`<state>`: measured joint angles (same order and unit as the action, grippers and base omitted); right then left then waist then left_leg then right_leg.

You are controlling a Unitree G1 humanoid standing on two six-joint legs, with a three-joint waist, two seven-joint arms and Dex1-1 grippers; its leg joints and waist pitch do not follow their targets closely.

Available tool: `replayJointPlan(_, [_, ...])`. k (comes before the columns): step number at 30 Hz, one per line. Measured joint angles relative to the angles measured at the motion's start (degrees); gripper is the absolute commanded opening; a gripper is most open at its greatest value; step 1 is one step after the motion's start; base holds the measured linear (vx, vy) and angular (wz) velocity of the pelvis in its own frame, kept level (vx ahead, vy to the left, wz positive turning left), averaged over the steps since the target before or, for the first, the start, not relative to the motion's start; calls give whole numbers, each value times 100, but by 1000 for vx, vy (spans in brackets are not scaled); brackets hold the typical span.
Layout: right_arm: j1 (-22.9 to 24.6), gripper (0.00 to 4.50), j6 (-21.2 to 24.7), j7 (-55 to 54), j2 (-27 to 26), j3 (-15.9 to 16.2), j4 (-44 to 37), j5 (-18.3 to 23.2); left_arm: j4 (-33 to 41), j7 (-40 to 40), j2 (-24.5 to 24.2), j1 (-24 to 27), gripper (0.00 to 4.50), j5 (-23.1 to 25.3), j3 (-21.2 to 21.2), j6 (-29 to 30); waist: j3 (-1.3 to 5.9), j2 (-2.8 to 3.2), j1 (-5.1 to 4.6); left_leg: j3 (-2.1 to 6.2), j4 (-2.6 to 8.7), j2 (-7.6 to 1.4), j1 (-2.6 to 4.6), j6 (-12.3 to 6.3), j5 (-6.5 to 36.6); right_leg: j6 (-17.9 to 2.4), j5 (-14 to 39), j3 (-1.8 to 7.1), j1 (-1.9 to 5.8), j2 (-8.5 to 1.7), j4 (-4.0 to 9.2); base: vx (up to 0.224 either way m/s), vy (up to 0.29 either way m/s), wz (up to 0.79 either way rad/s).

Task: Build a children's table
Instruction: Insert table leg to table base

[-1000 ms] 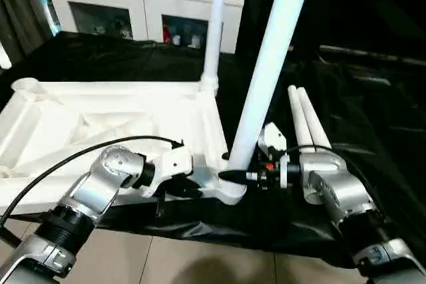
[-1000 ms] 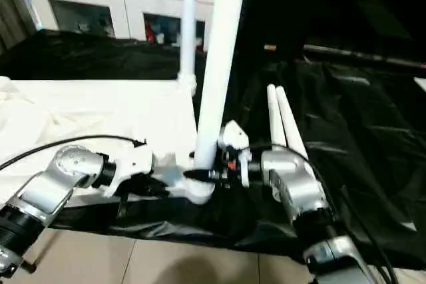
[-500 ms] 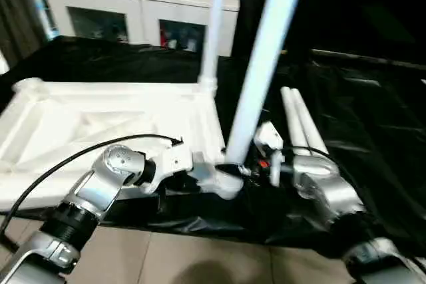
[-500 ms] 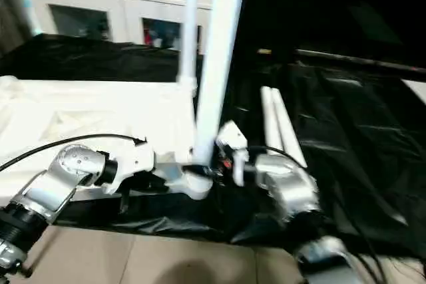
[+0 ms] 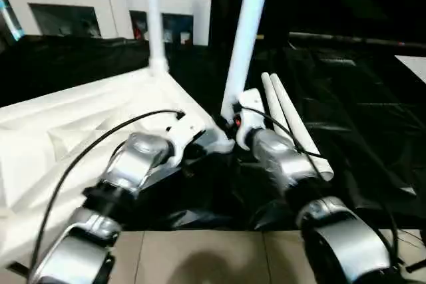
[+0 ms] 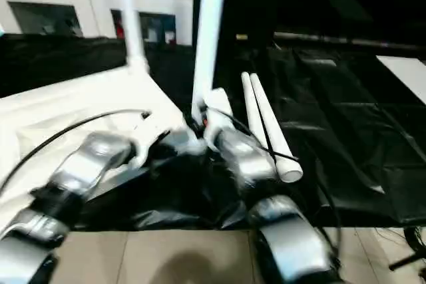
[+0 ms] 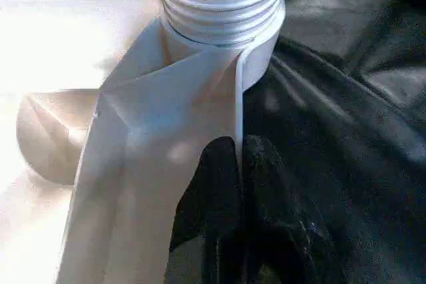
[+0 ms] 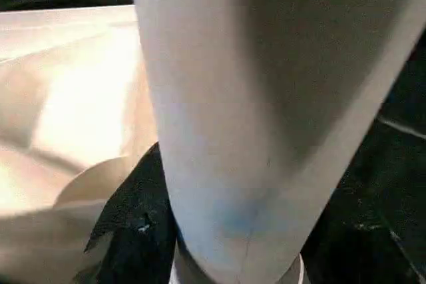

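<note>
- We see the children's table [image 5: 73, 124] lying upside down on the large black-draped table [image 5: 359, 104], its ribbed white underside facing up and its near corner set well back from the draped table's front edge.
- One white leg [image 5: 152, 18] stands upright in the far corner socket; a second leg [image 5: 245, 31] rises from the near corner, its top cut off by the frame.
- Two spare legs [image 5: 289, 121] lie side by side on the black cloth, just beside the right forearm [image 5: 276, 157].
- From the left wrist, our left gripper [image 7: 236, 164] is clamped on the thin edge of the tabletop, one black finger [image 7: 273, 184] on either side, just below the threaded end of the near leg [image 7: 223, 4] seated in its socket.
- The right gripper [image 5: 226, 123] sits at the foot of the near leg; the leg [image 8: 266, 98] crowds the right wrist camera and the black fingers show apart on either side of it, gripping it.
- Both silver forearms and their black cables lie to either side of the near corner, which shows between the two grippers.
- A white cabinet with glass doors [image 5: 100, 11] stands behind the draped table; what sits behind its glass is too blurred to name, perhaps small coloured items.
- Tiled floor [image 5: 200, 257] shows below the front edge.
</note>
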<state>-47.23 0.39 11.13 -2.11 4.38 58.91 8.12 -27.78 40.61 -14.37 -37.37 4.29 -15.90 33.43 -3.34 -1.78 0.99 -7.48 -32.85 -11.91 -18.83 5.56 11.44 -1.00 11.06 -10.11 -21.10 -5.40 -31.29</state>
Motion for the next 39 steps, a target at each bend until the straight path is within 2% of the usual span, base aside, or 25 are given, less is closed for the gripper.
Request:
replayJointPlan(4, [-169,190,-86,-391,-125,-93,202,-51,44,-214,112,-75,0,1,37,198,19,-45,73,-50,32,5,-25,3,-2,-24,-15,51,-40,0,-20,0,0,0])
replayJointPlan(6, [-240,190,-110,-458,-172,-147,289,-84,103,-264,112,-75,0,1,46,263,41,-98,102,-101,23,20,-22,9,-6,-67,-63,136,-87,1,-98,0,0,0])
replayJointPlan(8, [-277,190,-133,-466,-187,-174,348,-100,128,-286,110,-74,0,2,47,290,64,-138,114,-140,20,21,-13,9,-6,-68,-132,189,-101,1,-140,63,-23,6])
replayJointPlan(11, [-345,190,-221,-526,-226,-231,483,-103,203,-337,93,-73,0,2,60,339,101,-189,159,-202,49,16,-13,15,-7,-84,-129,297,-179,23,-246,72,-41,7])
replayJointPlan(12, [-375,190,-236,-528,-229,-231,496,-107,243,-337,84,-73,0,-2,87,358,103,-192,173,-211,53,16,-24,21,-8,-91,-106,306,-205,24,-285,67,-37,-1])
replayJointPlan(18, [-477,190,-305,-381,-247,-282,635,-164,291,-309,34,-58,0,-25,89,363,103,-193,181,-220,58,7,-18,33,1,-112,-71,309,-216,32,-313,17,-9,-1])
replayJointPlan(19, [-497,246,-342,-298,-239,-289,651,-165,314,-284,15,-38,0,-34,89,354,102,-194,174,-223,56,6,-17,34,1,-112,-72,313,-216,32,-313,0,0,0])
replayJointPlan(20, [-503,260,-346,-262,-236,-291,662,-167,322,-265,-2,-29,0,-35,89,336,102,-195,170,-223,55,7,-16,34,1,-112,-72,314,-216,32,-313,0,0,0])
replayJointPlan(28, [-502,325,-272,324,-163,-453,918,-148,355,-9,-212,75,0,-90,78,-31,86,-192,199,-225,56,6,-28,35,1,-113,-73,316,-231,32,-317,0,0,0])
replayJointPlan(32, [-425,358,-165,796,-35,-448,818,-108,362,93,-301,78,0,-124,79,-153,64,-169,228,-226,52,6,-41,34,1,-115,-74,317,-241,32,-320,0,0,0])
replayJointPlan(37, [67,400,210,1593,321,-339,-251,-36,386,275,-393,157,0,-190,89,-514,47,-156,255,-228,27,6,-111,0,-17,-124,-70,320,-304,31,-350,0,0,0])
replayJointPlan(39, [635,412,594,1951,588,-187,-1283,89,385,355,-426,250,0,-242,110,-719,38,-146,300,-227,18,6,-116,-8,-14,-131,-64,321,-304,33,-357,0,0,0])
